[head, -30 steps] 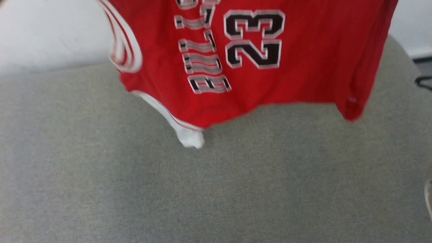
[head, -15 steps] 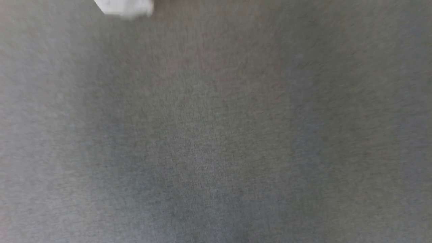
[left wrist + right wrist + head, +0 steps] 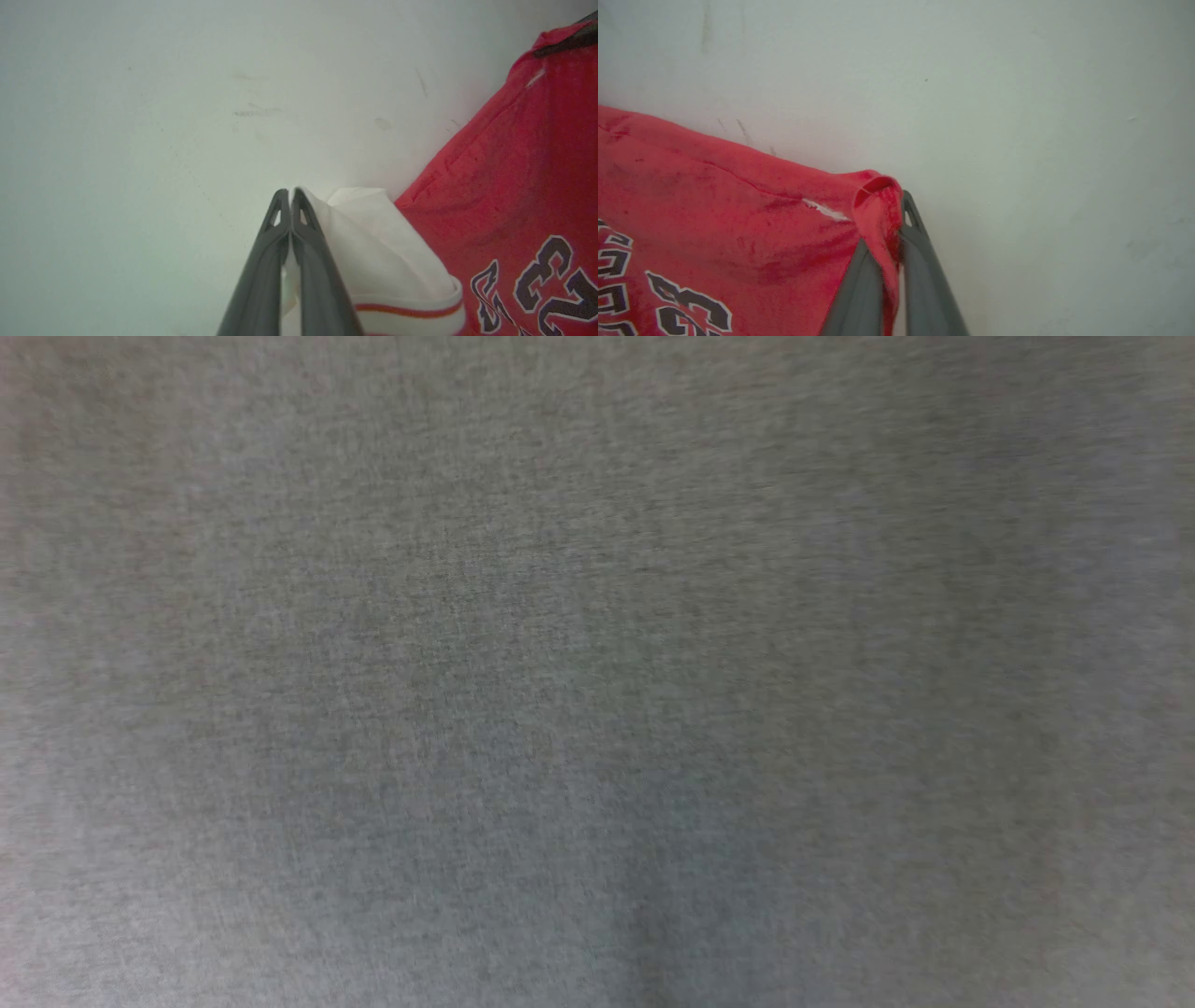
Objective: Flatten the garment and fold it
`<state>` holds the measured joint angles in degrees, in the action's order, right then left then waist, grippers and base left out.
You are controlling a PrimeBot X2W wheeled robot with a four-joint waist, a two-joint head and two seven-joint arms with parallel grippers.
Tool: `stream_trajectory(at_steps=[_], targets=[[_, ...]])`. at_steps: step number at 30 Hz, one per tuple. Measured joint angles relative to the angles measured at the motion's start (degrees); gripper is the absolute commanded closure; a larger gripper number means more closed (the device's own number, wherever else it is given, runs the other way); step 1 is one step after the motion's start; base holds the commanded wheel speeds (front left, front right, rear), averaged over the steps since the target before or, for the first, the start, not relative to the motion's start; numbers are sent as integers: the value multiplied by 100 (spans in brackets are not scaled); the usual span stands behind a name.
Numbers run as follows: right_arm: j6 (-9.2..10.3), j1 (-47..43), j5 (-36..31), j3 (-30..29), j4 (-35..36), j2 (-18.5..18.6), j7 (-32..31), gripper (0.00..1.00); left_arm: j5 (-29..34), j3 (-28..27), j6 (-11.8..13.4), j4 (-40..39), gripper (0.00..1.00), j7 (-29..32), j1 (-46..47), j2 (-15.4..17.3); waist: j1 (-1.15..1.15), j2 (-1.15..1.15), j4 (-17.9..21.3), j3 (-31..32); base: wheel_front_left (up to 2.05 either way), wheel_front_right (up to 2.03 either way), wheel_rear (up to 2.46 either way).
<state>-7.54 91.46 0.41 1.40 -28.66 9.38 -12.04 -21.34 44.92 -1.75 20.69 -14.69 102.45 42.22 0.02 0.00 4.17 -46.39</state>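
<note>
The garment (image 3: 504, 186) is a red jersey with black-and-white lettering, hanging stretched in front of a pale wall. In the left wrist view my left gripper (image 3: 289, 192) is shut on its white sleeve (image 3: 373, 242), which has red-striped trim. The cloth runs off to the right, where a dark tip (image 3: 565, 42) pinches the far red corner. In the right wrist view my right gripper (image 3: 895, 205) is shut on a bunched red corner of the garment (image 3: 714, 200), and the cloth hides one fingertip.
The head view looks straight down on a grey woven fabric surface (image 3: 597, 672). A pale, lightly scuffed wall (image 3: 187, 93) stands behind the hanging cloth in both wrist views.
The head camera has swung downward. The red jersey slid out of the top of its picture, then the last white sleeve tip, leaving grey fabric.
</note>
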Motion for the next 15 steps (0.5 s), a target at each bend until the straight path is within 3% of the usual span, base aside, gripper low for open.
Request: stream_trajectory(at_steps=[7,15], targets=[[0,-912,822,649,535,380,316,100,-185,-446,120,-1280,100,-3,-1374,379,-1,0,-177,-199,0,0,0],[0,-3030,1745,677,2127,938,33,100,-684,-790,690,-2802,100,-4,-3465,610,-3,0,-277,355,0,0,0]])
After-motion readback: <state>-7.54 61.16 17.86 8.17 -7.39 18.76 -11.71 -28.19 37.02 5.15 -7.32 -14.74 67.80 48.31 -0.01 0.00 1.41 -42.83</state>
